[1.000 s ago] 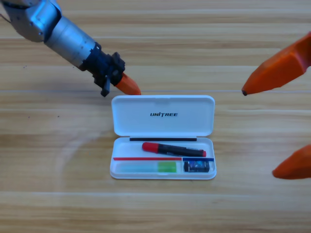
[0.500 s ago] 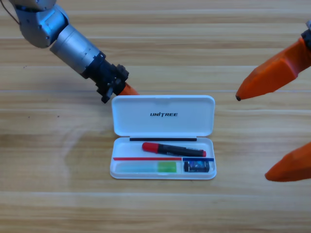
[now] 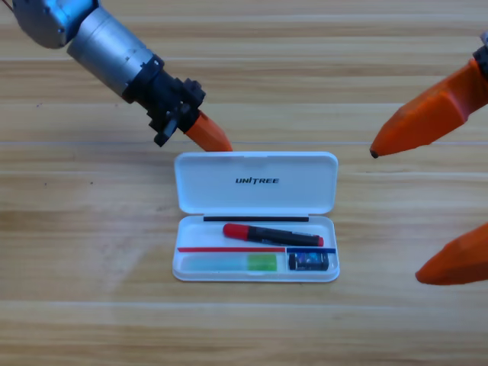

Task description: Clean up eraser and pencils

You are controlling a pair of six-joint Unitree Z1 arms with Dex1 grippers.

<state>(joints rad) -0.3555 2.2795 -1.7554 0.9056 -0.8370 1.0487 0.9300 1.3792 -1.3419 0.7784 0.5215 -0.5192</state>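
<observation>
The open case lies mid-table, lid on the far side. In its tray, the far pencil lies behind the near pencil; the eraser sits right of that one.

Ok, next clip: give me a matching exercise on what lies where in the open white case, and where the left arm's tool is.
Things:
1. red-capped black pencil
2. light green pencil
3. small dark eraser with bluish label
4. left tool

Places:
A. bottom right compartment of the white plastic case
B. at the open lid's top left edge
C. upper slot of the tray
D. bottom left slot

Pairs: 1-C, 2-D, 3-A, 4-B
</observation>
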